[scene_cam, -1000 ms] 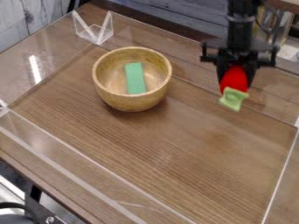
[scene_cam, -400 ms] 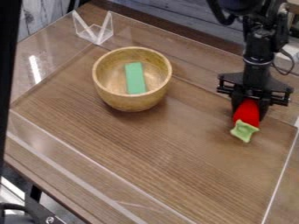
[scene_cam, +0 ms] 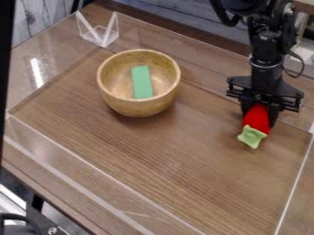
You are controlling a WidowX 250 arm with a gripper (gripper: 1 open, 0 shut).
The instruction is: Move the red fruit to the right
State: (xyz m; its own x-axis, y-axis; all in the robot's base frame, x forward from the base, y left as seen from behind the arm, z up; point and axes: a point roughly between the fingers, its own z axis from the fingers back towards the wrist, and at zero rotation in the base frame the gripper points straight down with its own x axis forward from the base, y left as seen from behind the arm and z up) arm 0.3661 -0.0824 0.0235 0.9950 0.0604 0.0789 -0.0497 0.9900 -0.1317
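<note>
The red fruit [scene_cam: 256, 120] is a small glossy red toy with a light green leafy cap pointing down toward the table, at the right side of the wooden table. My gripper [scene_cam: 260, 108] comes straight down from above and is shut on the fruit's red upper part. The green cap reaches down to the table surface or just above it; I cannot tell whether it touches.
A wooden bowl [scene_cam: 113, 99] holding a flat green block [scene_cam: 142, 82] sits left of centre. A clear plastic stand [scene_cam: 97, 30] is at the back left. A low clear wall [scene_cam: 304, 138] borders the table close to the fruit's right.
The gripper has carried the red fruit right and toward the front, then down to table level. Over the last moment it has hardly shifted.
</note>
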